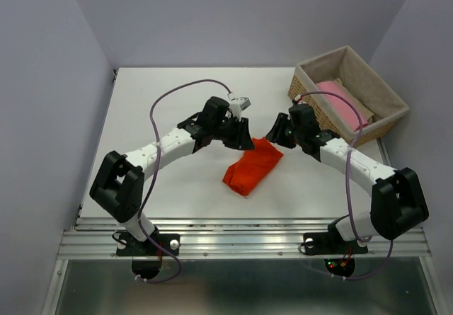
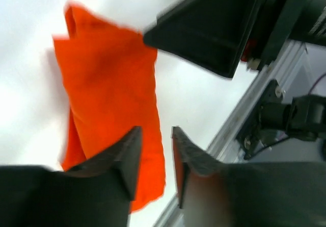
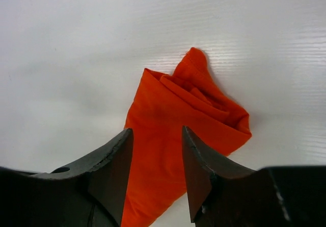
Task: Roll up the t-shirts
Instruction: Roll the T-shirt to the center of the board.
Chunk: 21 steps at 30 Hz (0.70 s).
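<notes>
The bright orange-red short-sleeved fabric t-shirt (image 1: 253,166) lies as a loose, tapered bundle near the middle of the white bench (image 1: 177,95), slanting from the near edge toward the far right corner. My left hand (image 2: 155,135) and my right hand (image 3: 157,132) both hover over the bundle's far end, each with its fingers parted and grasping nothing. Hazard one: in the right wrist view the far end shows layered folds that nothing pins, so I judge the roll may slacken or spring open. Hazard two: either fingertip could catch a fold on withdrawal and drag the bundle apart. Hazard three: my two hands stand near each other, so a careless retreat risks contact. The woven basket (image 1: 388,122) at the far right corner holds a pale pink t-shirt (image 1: 343,102).
</notes>
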Tool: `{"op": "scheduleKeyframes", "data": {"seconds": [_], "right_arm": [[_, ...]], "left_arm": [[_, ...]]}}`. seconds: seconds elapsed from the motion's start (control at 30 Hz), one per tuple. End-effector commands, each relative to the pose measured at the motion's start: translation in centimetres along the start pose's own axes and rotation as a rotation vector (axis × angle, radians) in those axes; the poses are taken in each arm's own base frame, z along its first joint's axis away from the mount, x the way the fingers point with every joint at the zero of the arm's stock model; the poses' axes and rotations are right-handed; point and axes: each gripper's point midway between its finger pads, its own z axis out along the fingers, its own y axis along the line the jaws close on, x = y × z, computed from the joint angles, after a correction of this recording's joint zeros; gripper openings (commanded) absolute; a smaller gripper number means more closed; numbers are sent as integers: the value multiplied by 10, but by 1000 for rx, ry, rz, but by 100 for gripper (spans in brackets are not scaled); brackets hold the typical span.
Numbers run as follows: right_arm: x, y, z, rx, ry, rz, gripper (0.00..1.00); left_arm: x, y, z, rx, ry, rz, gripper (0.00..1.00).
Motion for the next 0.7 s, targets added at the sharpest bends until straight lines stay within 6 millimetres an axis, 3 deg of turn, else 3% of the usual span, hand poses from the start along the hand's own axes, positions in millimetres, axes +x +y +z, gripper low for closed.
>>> {"op": "scheduleKeyframes", "data": {"seconds": [0.0, 0.03, 0.13, 0.3, 0.53, 0.67], "right_arm": [[-4, -28, -11, 52, -30, 44, 49], [4, -36, -9, 65, -12, 55, 49], [16, -41, -11, 57, 23, 76, 49], [33, -57, -13, 92, 40, 87, 49], [51, -70, -7, 130, 86, 105, 49], [49, -75, -7, 152, 64, 116, 47]], "left_arm": [[-30, 10, -3, -65, -11, 72, 46], [-23, 20, 9, -79, 28, 60, 49], [-33, 29, 22, -105, 34, 63, 62], [-42, 57, 41, -215, 46, 56, 71], [-31, 58, 52, -176, 96, 63, 72], [-20, 54, 58, -115, 125, 52, 69]]}}
